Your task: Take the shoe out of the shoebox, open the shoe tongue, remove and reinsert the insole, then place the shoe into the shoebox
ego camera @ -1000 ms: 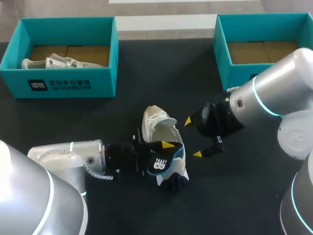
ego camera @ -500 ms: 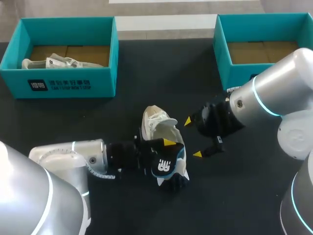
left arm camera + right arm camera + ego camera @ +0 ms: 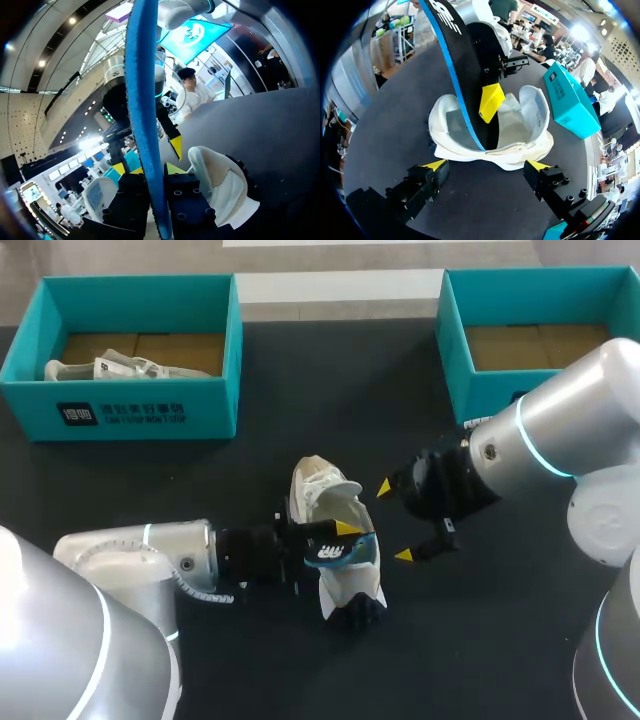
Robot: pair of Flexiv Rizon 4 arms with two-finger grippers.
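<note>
Shoe: a white shoe [image 3: 325, 490] lies on the black table [image 3: 300, 390], between the two arms and outside both boxes.
Insole: a black insole [image 3: 340, 552] with a blue edge stands up out of the shoe. In the right wrist view its lower end sits inside the shoe.
Left gripper: the left gripper [image 3: 333, 538] is clamped on the insole, which runs between its fingers in the left wrist view.
Right gripper: the right gripper [image 3: 394, 521] is spread wide just beside the shoe. It touches nothing, and nothing is between its fingers.
Risk, shoe drags: nothing pins the shoe down, so any pull or push on the insole could slide or tip the shoe along with it.
Risk, insole buckles: the insole looks thin and flexible. Pushed in at an angle, it may fold or catch on the shoe's lining instead of lying flat.
Risk, grip slips: the hold is on a narrow stretch of the insole, so a twist could let it pivot or slide out.
Risk, collision: the two grippers are close together around the shoe, so a careless approach by the right one could knock the insole or the left fingers.
Left shoebox: a teal left shoebox [image 3: 130, 415] at the far left of the table holds another white shoe [image 3: 120, 368], lying on its cardboard floor.
Right shoebox: a teal right shoebox [image 3: 455, 330] at the far right shows only its cardboard floor, with the near corner hidden behind the right arm.
</note>
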